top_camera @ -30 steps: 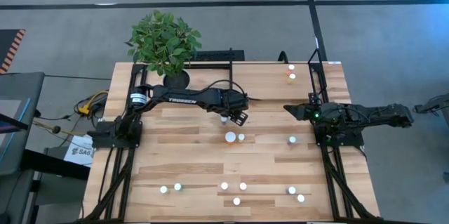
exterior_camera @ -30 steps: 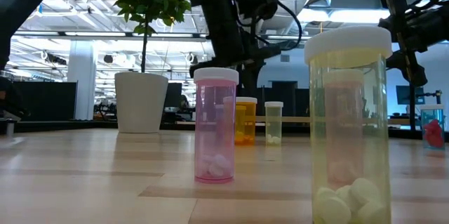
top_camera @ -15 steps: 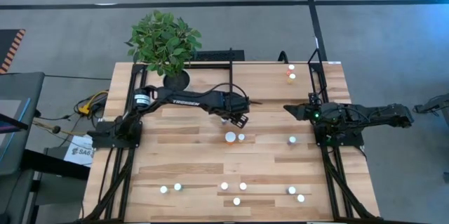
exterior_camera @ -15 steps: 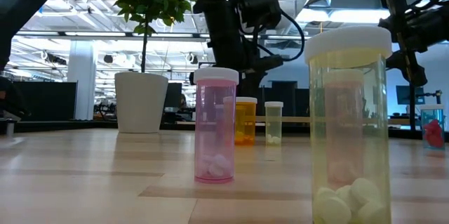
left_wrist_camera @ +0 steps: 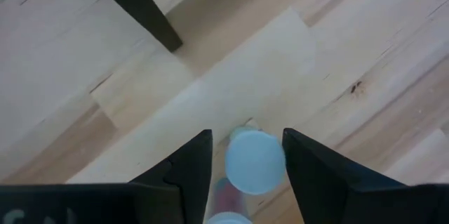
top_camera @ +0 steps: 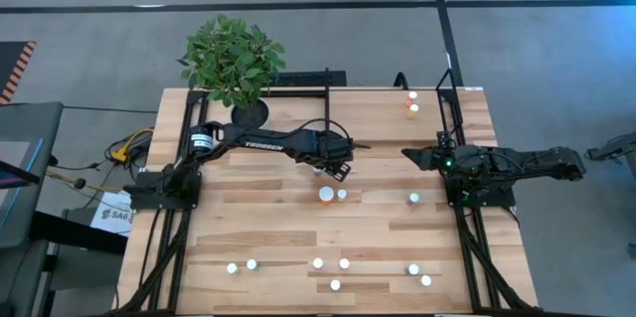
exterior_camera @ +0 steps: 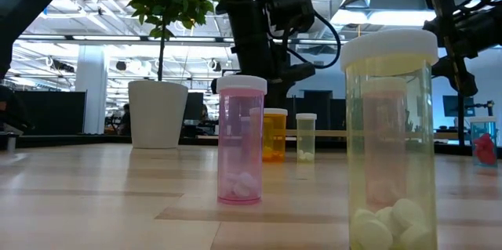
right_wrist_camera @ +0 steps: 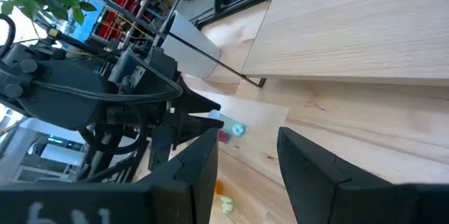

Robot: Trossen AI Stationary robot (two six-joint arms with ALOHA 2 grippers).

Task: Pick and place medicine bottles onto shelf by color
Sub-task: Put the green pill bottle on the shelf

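Left gripper: low over the middle of the table, in the far half; its two dark fingers stand on both sides of a small bottle with a white cap. They are very near the cap, but I cannot tell if they press it already.
Bottle between the fingers: upright on the wood, pale blue-green body below the cap as the right wrist view shows.
Right gripper: waiting above the right edge of the table, pointing toward the middle; fingers a little apart, nothing between them.
Other bottles, middle: one bigger white cap with a smaller one just beside it, near the left gripper; one more to the right.
Other bottles, near edge: a loose row of white caps, from the left one to the right one.
Other bottles, far right corner: two bottles close together, one with orange colour.
Low view: a pink bottle, an orange bottle and a thin greenish one behind it, and a large pale yellow-green bottle very close to the camera, with white pills inside.
Plant: green, in a pot at the far left corner of the table.
Shelf: I cannot pick it out for sure; a thin black bar lies on the wood beyond the left gripper.
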